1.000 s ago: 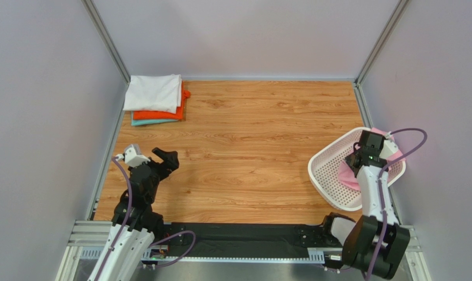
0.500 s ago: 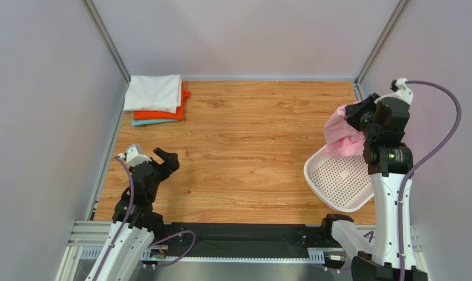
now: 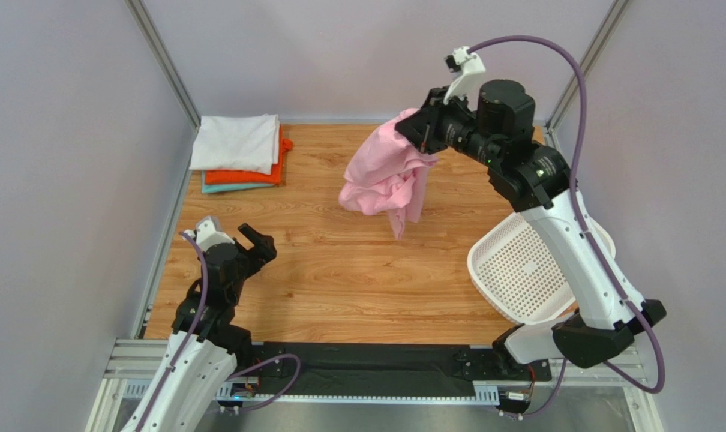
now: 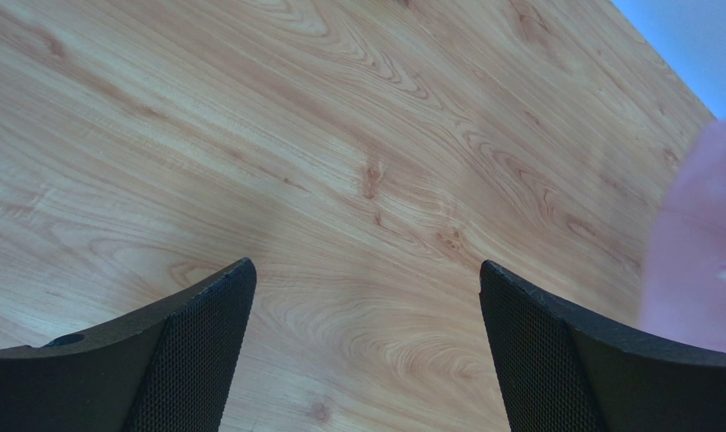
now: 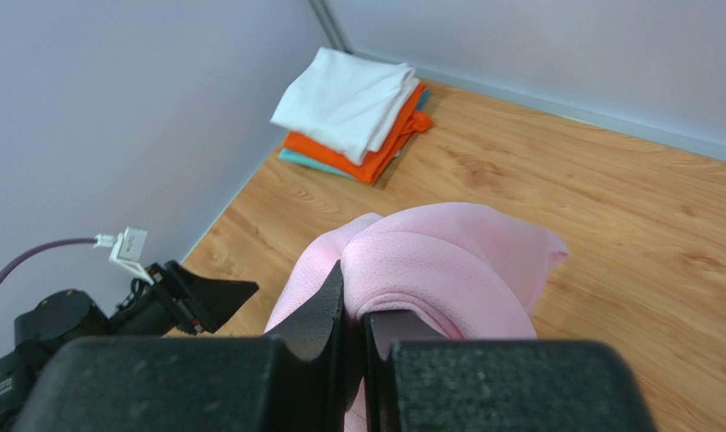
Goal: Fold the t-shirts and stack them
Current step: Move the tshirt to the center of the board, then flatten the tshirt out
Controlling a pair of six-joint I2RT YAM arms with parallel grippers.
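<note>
my right hand (image 3: pixel 422 135) is clamped on the pink t-shirt (image 3: pixel 385 180), which dangles bunched above the desk (image 3: pixel 358 270) at upper centre. left hand (image 3: pixel 257 241) sits lower left, fingers apart. carry step, i'd say. next: lay it flat mid-desk, fold, then onto the folded stack (image 3: pixel 240 153) upper left.

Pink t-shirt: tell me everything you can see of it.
The pink t-shirt is plain light pink soft cloth, unfolded and crumpled. It hangs in a bunch from the right tool, shut on a fold at its top, one end drooping lowest. It is over the far middle of the wooden table; nothing else visibly touches it.
</note>
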